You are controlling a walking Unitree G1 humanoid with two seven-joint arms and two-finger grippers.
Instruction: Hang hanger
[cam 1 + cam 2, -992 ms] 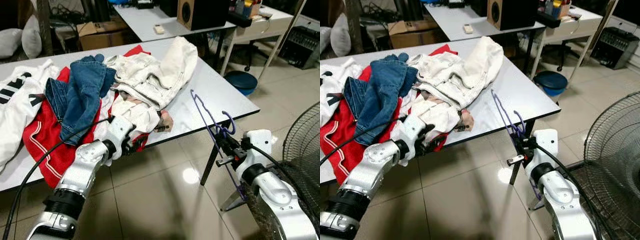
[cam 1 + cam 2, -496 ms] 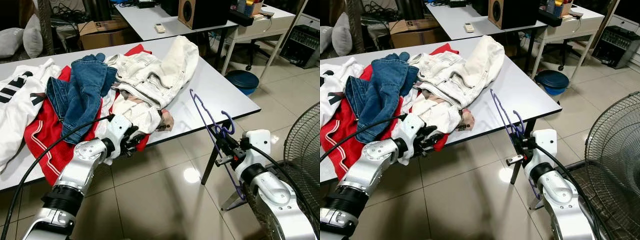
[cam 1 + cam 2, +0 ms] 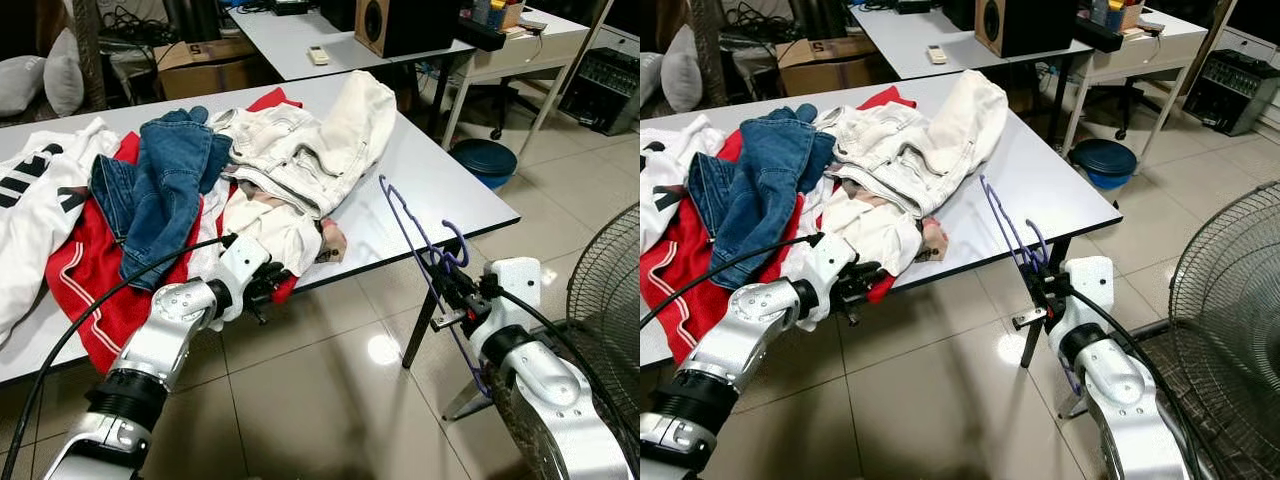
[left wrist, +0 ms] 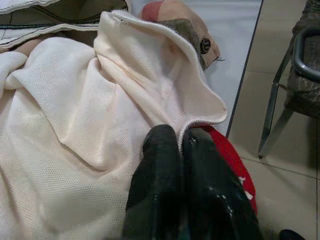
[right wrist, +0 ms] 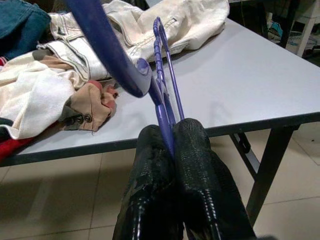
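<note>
Right tool (image 5: 170,137) grips purple hanger (image 3: 408,228); left tool (image 4: 175,140) pinches cream shirt (image 4: 85,125).

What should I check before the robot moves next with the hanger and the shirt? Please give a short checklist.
1. Right gripper shut on the purple hanger: ok.
2. Left gripper pinching the cream shirt hem: ok.
3. Hanger apart from the table: cannot tell.
4. Shirt free of the clothes pile: not ok, it lies on the pile.
5. Fan beside the right arm: not ok, close.
</note>
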